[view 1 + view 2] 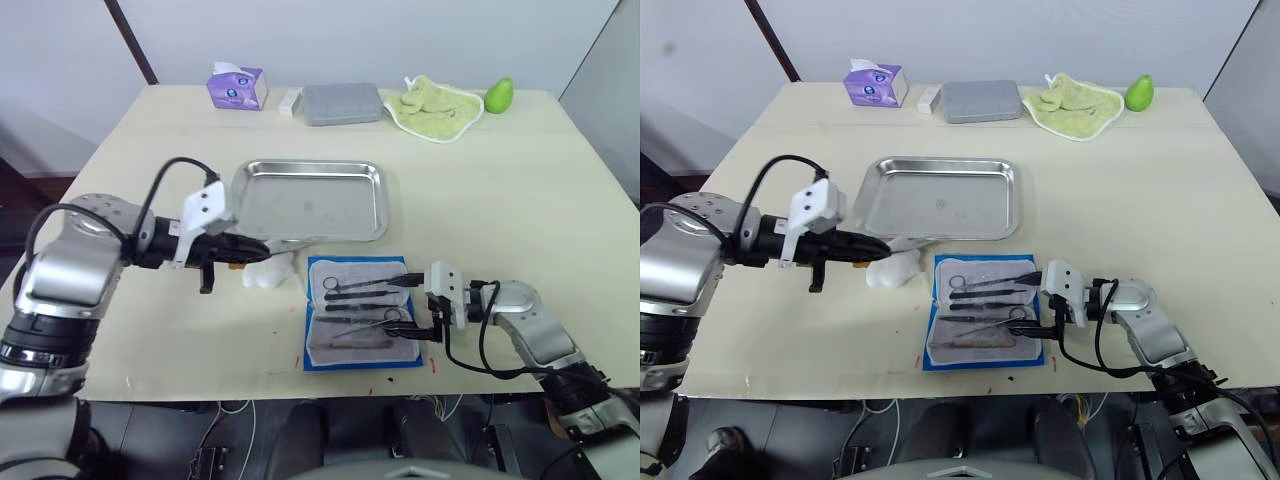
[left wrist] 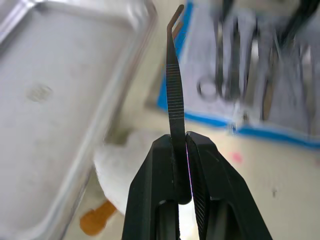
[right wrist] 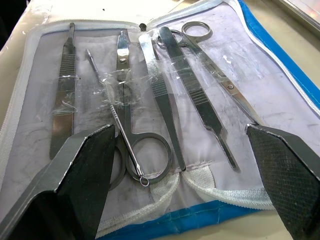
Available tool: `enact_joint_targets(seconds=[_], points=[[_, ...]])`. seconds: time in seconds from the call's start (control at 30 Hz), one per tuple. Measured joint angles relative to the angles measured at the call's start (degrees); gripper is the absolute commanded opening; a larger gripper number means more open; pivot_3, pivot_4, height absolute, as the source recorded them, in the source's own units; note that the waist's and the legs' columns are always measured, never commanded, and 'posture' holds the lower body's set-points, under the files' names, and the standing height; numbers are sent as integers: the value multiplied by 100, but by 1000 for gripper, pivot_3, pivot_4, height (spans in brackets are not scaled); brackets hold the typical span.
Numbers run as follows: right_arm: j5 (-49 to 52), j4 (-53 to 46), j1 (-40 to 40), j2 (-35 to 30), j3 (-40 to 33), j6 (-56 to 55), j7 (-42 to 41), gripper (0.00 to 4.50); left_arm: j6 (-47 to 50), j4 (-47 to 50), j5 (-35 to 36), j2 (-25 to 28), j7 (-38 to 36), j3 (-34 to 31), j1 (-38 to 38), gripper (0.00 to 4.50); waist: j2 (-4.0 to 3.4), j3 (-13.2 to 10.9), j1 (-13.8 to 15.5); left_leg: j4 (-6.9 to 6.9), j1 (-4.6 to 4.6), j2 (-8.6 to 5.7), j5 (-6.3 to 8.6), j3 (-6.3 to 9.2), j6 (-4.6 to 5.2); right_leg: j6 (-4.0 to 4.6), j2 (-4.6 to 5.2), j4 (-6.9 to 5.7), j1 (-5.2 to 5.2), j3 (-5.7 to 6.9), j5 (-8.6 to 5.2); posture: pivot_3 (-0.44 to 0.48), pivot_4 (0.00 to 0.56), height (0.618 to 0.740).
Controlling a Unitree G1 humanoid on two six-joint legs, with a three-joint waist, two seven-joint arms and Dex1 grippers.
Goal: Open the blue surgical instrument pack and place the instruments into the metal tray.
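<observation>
The blue surgical instrument pack (image 1: 360,312) lies unzipped and flat near the table's front edge, showing its pale lining. Several slim instruments (image 3: 165,100), scissors and forceps among them, are strapped inside. My right gripper (image 1: 416,305) sits at the pack's right edge, open, its fingers (image 3: 85,170) on either side of the instrument handles. My left gripper (image 1: 250,247) is shut on bent-tip tweezers (image 2: 174,85), held above the table just off the front left corner of the metal tray (image 1: 310,200). Nothing lies in the tray.
A crumpled white wad (image 1: 270,270) lies between tray and pack, under the left gripper. Along the far edge stand a purple tissue box (image 1: 237,87), a grey lidded box (image 1: 341,102), a green cloth (image 1: 436,104) and a green fruit (image 1: 498,95).
</observation>
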State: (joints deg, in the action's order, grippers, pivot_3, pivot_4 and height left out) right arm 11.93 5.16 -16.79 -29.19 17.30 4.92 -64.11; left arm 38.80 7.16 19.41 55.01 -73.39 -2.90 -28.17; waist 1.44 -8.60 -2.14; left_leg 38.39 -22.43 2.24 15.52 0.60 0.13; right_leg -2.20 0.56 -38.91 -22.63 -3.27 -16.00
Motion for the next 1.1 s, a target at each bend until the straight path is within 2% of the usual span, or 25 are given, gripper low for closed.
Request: enact_joint_targets(seconds=[0.17,0.23,0.27,0.3,0.43,0.6,0.8,1.1], points=[[2,-1,0,3,-2,0,-34,4500,1404,275,563,-594,1189,-624,-8,66,0,0,0,0,-2,0,0,16,0,0,2,-1,0,2,0,0,150,740],[4,12,8,-19,-36,4,-50,4500,1965,409,555,-1144,2110,-905,-174,66,1,1,19,2,-3,-4,0,35,-1,-1,7,-2,1,7,1,0,150,740],[4,15,8,-21,-37,11,-54,4500,2196,515,497,-1431,2657,-984,-265,66,7,4,27,3,-4,-5,0,40,-1,-1,7,-1,3,10,1,0,150,740],[4,13,9,-21,-35,12,-55,4500,2282,551,476,-1513,2850,-992,-297,66,12,7,26,4,-5,-6,0,43,-1,-1,7,-1,4,10,2,0,150,740],[12,9,10,-20,-33,22,-61,4500,3161,710,47,-2215,4405,-1010,-783,66,13,8,32,3,-8,-11,-1,55,-1,-1,12,-2,4,17,2,0,150,740],[14,7,12,-22,-35,26,-62,4500,3486,397,-361,-2628,5521,-1008,-1193,66,12,8,32,2,-8,-13,-1,61,-3,-1,16,-2,5,22,3,0,150,740],[15,9,2,-23,-38,45,-65,4500,3319,-538,-799,-2882,6276,-992,-1314,66,11,8,32,2,-9,-14,-3,66,-7,0,23,-2,4,29,3,0,150,740],[15,6,-8,-27,-38,69,-73,4500,2772,-1574,-976,-3186,6533,-855,-1574,66,11,9,30,1,-13,-17,-18,71,-32,0,27,-2,4,35,3,0,150,740]])
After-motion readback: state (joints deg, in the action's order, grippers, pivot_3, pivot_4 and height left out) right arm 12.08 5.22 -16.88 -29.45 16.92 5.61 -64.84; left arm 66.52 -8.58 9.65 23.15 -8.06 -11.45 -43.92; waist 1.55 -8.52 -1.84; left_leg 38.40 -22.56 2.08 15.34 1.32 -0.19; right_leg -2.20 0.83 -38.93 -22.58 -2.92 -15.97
